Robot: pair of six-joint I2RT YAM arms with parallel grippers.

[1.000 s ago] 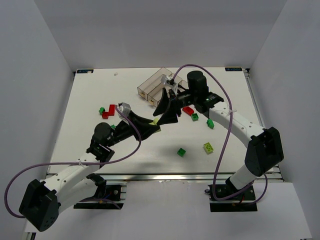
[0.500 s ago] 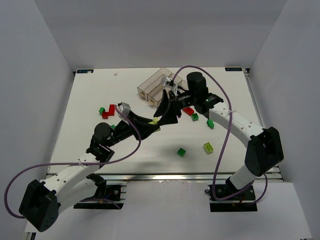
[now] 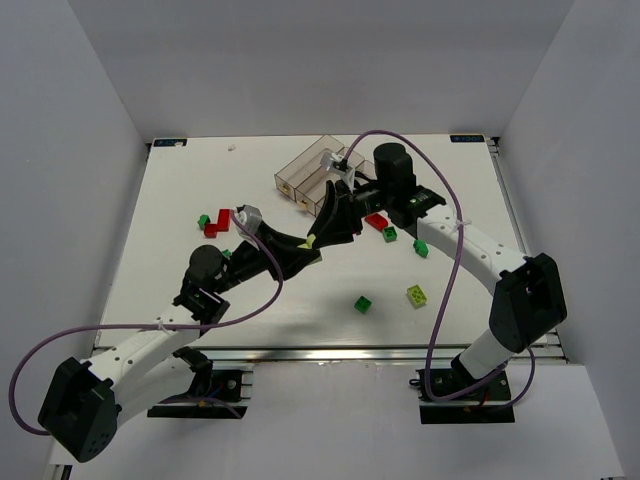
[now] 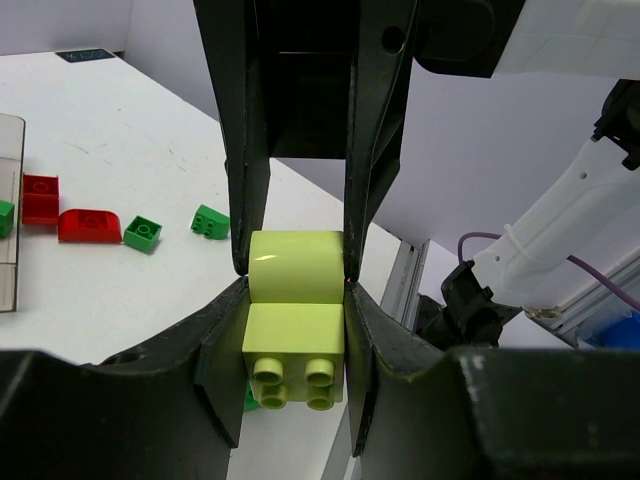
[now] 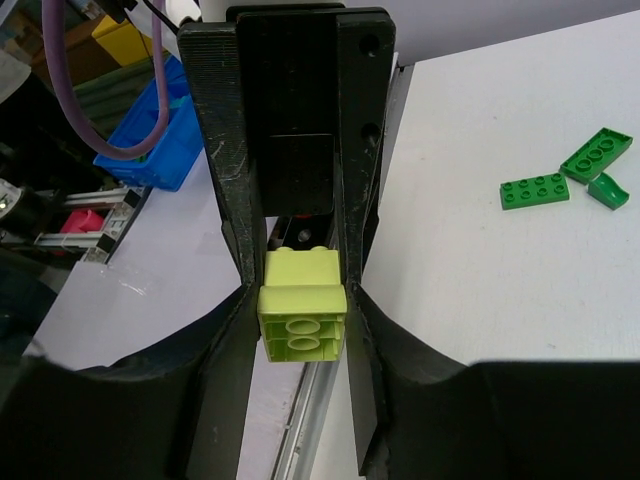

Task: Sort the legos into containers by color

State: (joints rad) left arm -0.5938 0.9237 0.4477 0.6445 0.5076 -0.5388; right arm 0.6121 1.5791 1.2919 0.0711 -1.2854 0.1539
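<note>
A pale yellow-green lego [image 3: 311, 241], two stacked pieces, hangs above mid-table between both grippers. My left gripper [image 4: 295, 345] is shut on its studded lower block [image 4: 295, 340]. My right gripper [image 5: 303, 335] meets it head-on and is shut on the same lego [image 5: 303, 300]; in the left wrist view its fingers [image 4: 245, 170] press the rounded upper piece. Loose legos lie on the table: red [image 3: 376, 221], green [image 3: 363, 303], yellow-green [image 3: 417, 295], and red [image 3: 217, 222] on the left. The clear containers [image 3: 300, 170] stand at the back.
More green legos lie at the right [image 3: 421, 247] and left [image 3: 203, 221]. Flat green plates [image 5: 534, 191] show in the right wrist view. Both arms cross the table's middle. Grey walls surround the table, and a metal rail [image 3: 330, 352] runs along its near edge.
My right gripper's jaws have closed from wide open onto the yellow-green lego held by my left gripper. Neither arm has moved much.
</note>
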